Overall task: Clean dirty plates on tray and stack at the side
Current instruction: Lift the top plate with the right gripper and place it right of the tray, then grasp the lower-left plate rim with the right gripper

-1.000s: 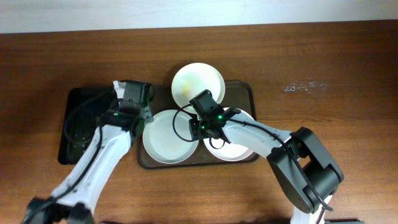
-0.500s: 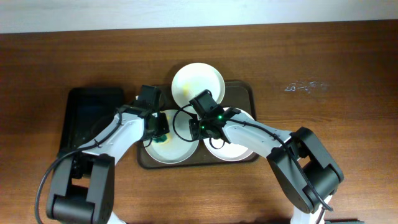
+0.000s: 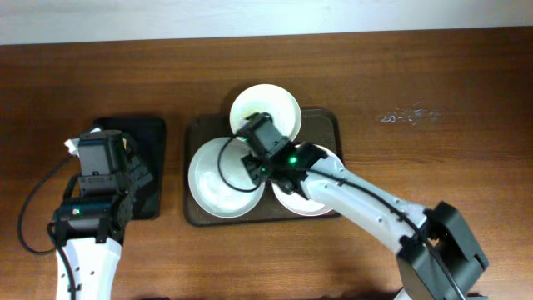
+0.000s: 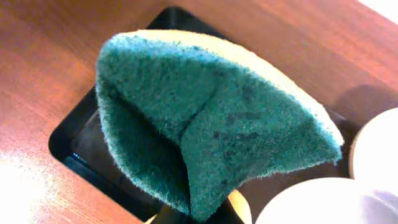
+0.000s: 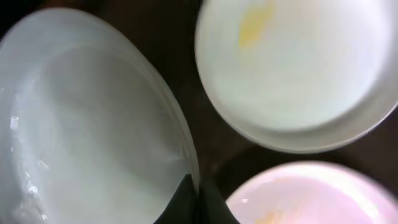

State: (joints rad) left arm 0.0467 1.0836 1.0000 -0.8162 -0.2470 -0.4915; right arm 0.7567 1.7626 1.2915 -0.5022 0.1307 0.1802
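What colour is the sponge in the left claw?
The sponge has a dark green scouring face and a pale yellow edge; it shows best in the left wrist view.

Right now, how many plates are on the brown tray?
2. Left plate lifted above the tray's left end, its rim in the right pincer; rear plate overhanging the far rim; right plate largely under the right arm. None look stacked.

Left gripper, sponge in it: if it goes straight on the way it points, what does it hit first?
Likely the black tray: the sponge in the left gripper points down at it, nothing between, though depth is unclear. The right gripper, clamped on a plate, is aside.
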